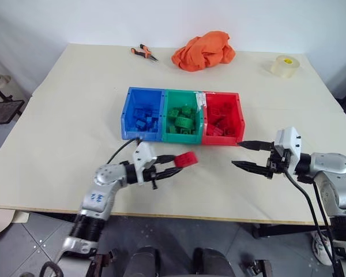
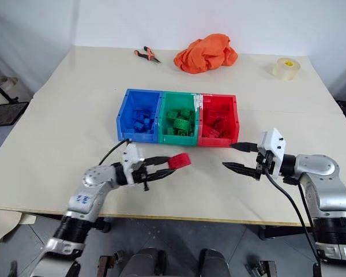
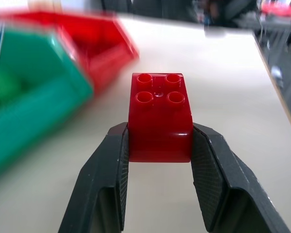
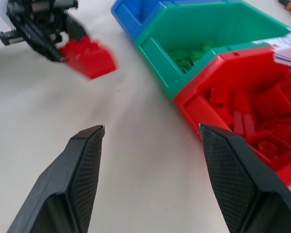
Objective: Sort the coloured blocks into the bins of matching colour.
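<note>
While the table [image 1: 63,144] carries the joined bins, the blue bin [image 1: 142,113], green bin [image 1: 183,116] and red bin [image 1: 222,118] sit in a row just beyond both grippers, each holding bricks of its own colour. Left gripper [image 1: 179,164] is clamped on a red brick [image 1: 186,159], held clear of the tabletop, studs up, near the green bin's front wall. Right gripper [image 1: 246,154] stands with jaws apart and empty, just beside the red bin's front corner.
</note>
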Available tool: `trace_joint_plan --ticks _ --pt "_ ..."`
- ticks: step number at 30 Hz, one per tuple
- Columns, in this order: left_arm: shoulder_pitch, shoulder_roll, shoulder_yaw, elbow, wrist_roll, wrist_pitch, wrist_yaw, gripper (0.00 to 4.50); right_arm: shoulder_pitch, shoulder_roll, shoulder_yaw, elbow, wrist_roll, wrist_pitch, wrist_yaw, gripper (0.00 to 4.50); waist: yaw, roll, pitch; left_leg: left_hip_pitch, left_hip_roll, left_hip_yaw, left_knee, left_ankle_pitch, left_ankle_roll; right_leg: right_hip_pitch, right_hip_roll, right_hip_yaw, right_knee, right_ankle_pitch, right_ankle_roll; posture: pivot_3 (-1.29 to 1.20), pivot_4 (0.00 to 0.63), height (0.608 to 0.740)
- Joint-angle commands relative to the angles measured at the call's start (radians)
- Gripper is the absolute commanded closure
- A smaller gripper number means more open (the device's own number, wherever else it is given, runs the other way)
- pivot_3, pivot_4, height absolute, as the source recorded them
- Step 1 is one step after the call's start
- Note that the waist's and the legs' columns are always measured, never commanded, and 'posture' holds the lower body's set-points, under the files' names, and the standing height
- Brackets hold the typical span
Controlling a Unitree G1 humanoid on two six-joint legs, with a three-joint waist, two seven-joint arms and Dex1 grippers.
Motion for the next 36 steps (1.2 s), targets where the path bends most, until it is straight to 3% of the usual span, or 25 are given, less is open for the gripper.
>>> trace_joint_plan --ticks 1,7,14,21,23,27,32,36 --pt "-0.107 -0.107 -0.005 0.078 0.034 -0.096 0.103 3.06 0.019 -0.027 -0.068 -0.053 0.032 0.007 -0.036 1.26 0.0 0.0 0.0 0.0 0.0 0.0 0.0 0.0 0.0 0.0 0.0 0.0 0.0 0.0 0.0 0.0 0.15 0.74" --pt "-0.342 -0.245 0.017 0.498 0.087 -0.291 0.172 3.06 0.081 -0.027 -0.12 -0.119 0.05 0.021 -0.088 1.26 0.001 0.0 0.0 0.0 0.0 0.001 0.0 0.0 0.0 0.001 0.001 -0.001 -0.001 0.0 0.0 0.0 0.15 0.74" --pt "-0.647 -0.291 0.061 0.946 0.147 -0.453 0.251 3.06 0.183 -0.011 -0.163 -0.213 0.07 0.035 -0.153 1.26 0.002 -0.002 0.001 -0.001 0.0 0.002 0.0 0.0 0.001 0.0 0.001 -0.001 -0.002 0.0 0.001 0.0 0.15 0.74" --pt "-0.716 -0.282 0.099 1.039 0.162 -0.533 0.199 0.76 0.219 -0.011 -0.164 -0.238 0.082 0.034 -0.185 1.26 0.0 -0.002 0.001 0.0 0.0 0.002 0.0 0.0 0.001 -0.001 0.001 -0.001 -0.002 0.0 0.001 0.0 0.15 0.74" --pt "-0.706 -0.267 0.105 1.011 0.157 -0.543 0.172 0.15 0.212 -0.014 -0.16 -0.232 0.085 0.033 -0.188 1.26 -0.001 -0.002 0.001 -0.001 0.0 0.002 0.0 0.0 0.001 -0.001 0.001 -0.001 -0.002 0.0 0.001 0.0 0.15 0.74" --pt "-0.611 -0.172 0.104 0.808 0.13 -0.461 0.075 0.15 0.181 -0.022 -0.14 -0.199 0.084 0.024 -0.169 1.26 -0.007 -0.002 0.001 0.0 0.0 0.002 0.0 0.0 0.001 -0.001 0.002 -0.001 -0.001 0.0 0.001 0.0 0.15 0.74" --pt "-0.313 0.084 0.115 0.169 0.045 -0.038 -0.012 0.15 0.08 -0.029 -0.078 -0.094 0.061 0.0 -0.1 1.26 -0.03 -0.001 0.001 0.001 0.002 0.001 -0.001 0.0 0.0 -0.002 0.004 0.001 0.001 0.0 0.001 0.0 0.15 0.74" --pt "-0.116 0.287 0.212 -0.11 -0.096 0.154 -0.099 0.15 -0.022 -0.028 -0.022 0.016 0.03 -0.03 -0.041 1.26 -0.028 -0.001 0.001 0.001 0.002 0.0 0.0 0.0 0.0 -0.001 0.003 0.002 0.001 0.0 0.001 0.0 0.15 0.74"
